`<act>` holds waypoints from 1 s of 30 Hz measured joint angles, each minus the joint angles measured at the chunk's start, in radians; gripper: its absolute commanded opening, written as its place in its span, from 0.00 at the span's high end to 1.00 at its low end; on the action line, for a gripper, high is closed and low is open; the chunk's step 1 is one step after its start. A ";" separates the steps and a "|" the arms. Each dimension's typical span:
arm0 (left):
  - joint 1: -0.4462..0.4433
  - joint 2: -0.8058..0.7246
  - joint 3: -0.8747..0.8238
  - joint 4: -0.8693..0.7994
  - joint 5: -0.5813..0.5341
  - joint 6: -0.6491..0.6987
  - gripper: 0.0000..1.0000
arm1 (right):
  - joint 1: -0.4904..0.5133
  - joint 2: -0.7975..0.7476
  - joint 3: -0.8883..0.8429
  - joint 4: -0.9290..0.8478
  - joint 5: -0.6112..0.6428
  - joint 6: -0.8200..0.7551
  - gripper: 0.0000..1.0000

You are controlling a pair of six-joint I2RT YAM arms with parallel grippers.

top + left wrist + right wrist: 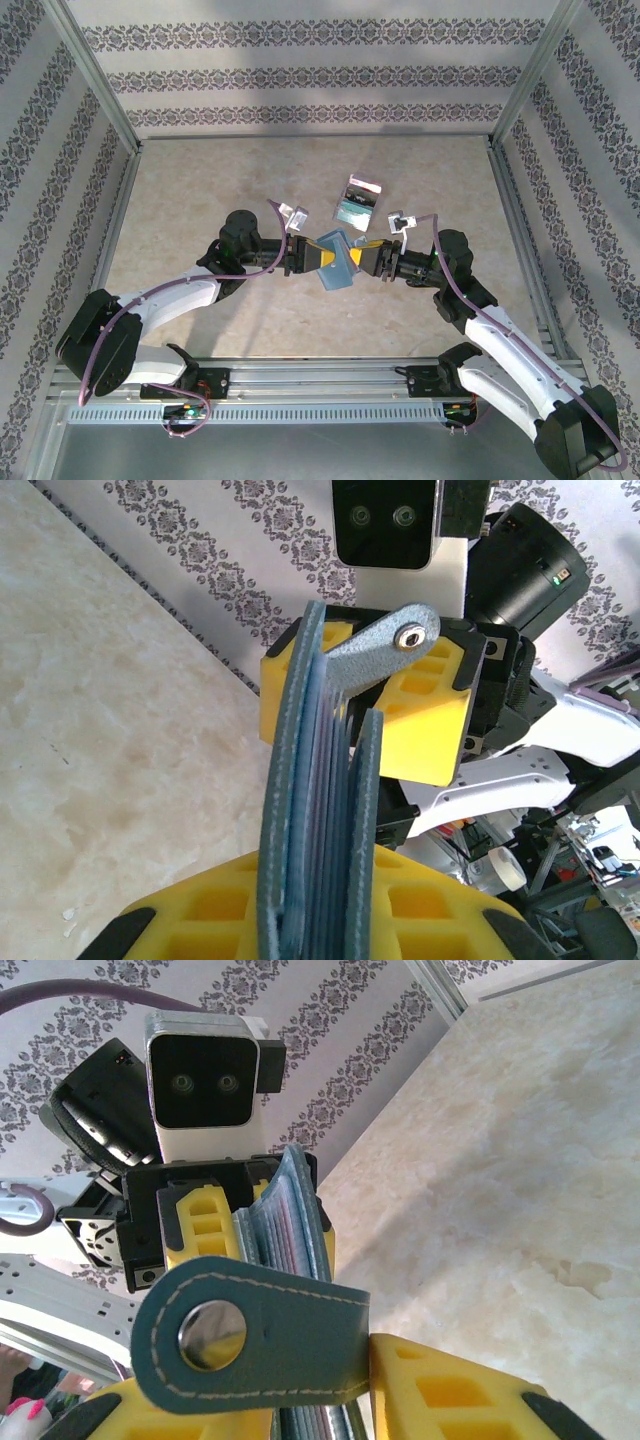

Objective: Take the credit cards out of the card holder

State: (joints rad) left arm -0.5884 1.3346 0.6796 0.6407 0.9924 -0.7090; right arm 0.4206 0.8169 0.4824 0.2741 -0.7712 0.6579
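The blue-grey card holder hangs above the middle of the table, held from the left side only. My left gripper is shut on its left end; in the left wrist view the holder stands edge-on between the yellow pads. My right gripper is partly open around the opposite end, and its yellow fingers flank the far edge. In the right wrist view the strap tab with its metal snap lies across my fingers. Thin edges of credit cards show inside the pockets. A clear box of cards lies on the table behind.
The beige marble-look table is walled by patterned panels at the back and both sides. A metal rail with the arm bases runs along the near edge. The clear box of cards lies just behind the grippers.
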 measured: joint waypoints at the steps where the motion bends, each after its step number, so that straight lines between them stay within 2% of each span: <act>1: 0.000 0.000 0.000 0.002 0.001 -0.003 0.96 | 0.000 0.003 0.000 0.003 -0.002 0.000 0.70; 11: 0.000 0.009 0.003 0.003 0.002 -0.012 0.96 | 0.000 0.019 0.000 0.008 -0.006 0.000 0.78; 21: 0.002 0.019 0.010 0.011 0.002 -0.034 0.96 | -0.006 0.053 0.000 0.032 -0.016 0.000 0.82; 24: 0.002 0.021 0.010 0.012 0.002 -0.037 0.95 | -0.006 0.053 0.000 0.035 -0.016 0.000 0.92; 27: 0.006 0.021 0.010 0.014 0.002 -0.040 0.89 | -0.011 0.053 0.000 0.041 -0.018 -0.001 1.00; 30: 0.006 0.021 0.010 0.019 0.002 -0.040 0.69 | -0.011 0.051 0.000 0.044 -0.021 0.000 1.00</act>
State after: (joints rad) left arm -0.5823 1.3560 0.6891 0.6594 0.9943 -0.7490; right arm 0.4095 0.8677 0.4820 0.3183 -0.7918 0.6582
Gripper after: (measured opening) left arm 0.218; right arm 0.054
